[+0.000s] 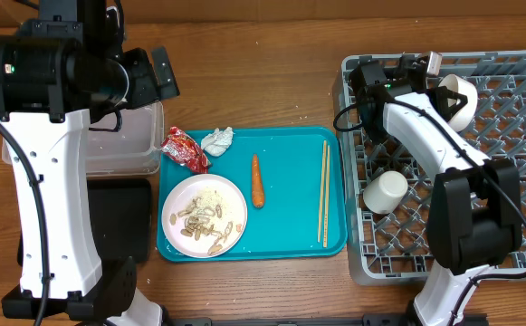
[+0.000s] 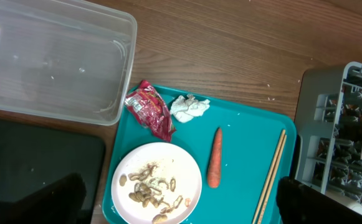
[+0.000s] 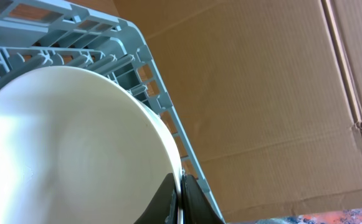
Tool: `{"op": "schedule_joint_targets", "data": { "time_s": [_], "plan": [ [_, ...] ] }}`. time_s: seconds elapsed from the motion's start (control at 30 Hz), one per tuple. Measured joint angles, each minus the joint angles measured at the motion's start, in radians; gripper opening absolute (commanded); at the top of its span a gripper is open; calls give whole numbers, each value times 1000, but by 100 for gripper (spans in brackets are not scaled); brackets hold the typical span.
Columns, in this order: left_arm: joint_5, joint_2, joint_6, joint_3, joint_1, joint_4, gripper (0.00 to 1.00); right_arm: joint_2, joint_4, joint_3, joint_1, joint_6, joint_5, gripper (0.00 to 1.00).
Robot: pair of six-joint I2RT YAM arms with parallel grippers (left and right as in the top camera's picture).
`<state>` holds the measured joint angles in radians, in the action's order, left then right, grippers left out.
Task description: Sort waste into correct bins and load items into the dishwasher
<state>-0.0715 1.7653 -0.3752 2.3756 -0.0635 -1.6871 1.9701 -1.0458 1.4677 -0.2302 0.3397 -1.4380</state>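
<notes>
My right gripper point(image 1: 439, 83) is shut on the rim of a white bowl point(image 3: 68, 143), held on edge at the back of the grey dishwasher rack point(image 1: 516, 81). A white cup point(image 1: 385, 192) lies in the rack's front left. The white plate point(image 2: 159, 180) carries brownish food scraps point(image 2: 149, 190); around it lie a carrot point(image 2: 214, 165), chopsticks point(image 2: 271, 171), a red wrapper point(image 2: 149, 109) and a white tissue point(image 2: 189, 107). My left gripper point(image 2: 187, 202) hangs open high above the table. The clear tub point(image 2: 50, 56) and black tray point(image 2: 37, 162) sit to the left.
The plate and waste lie on a teal tray point(image 1: 294, 231) between the bins and the rack. A cardboard wall point(image 3: 261, 93) stands behind the rack. My left arm's white body point(image 1: 50, 199) rises over the table's left side.
</notes>
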Motion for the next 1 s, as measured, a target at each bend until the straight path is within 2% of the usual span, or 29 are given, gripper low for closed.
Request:
{"op": "schedule_joint_targets", "data": {
  "time_s": [0.37,0.57,1.0],
  "plan": [
    [0,0,0,0,0,0,100,0,6,0,5,-42,-51,4],
    [0,0,0,0,0,0,100,0,6,0,64,-86,-89,4],
    [0,0,0,0,0,0,100,0,16,-5,91,-105,-34,4]
  ]
}}
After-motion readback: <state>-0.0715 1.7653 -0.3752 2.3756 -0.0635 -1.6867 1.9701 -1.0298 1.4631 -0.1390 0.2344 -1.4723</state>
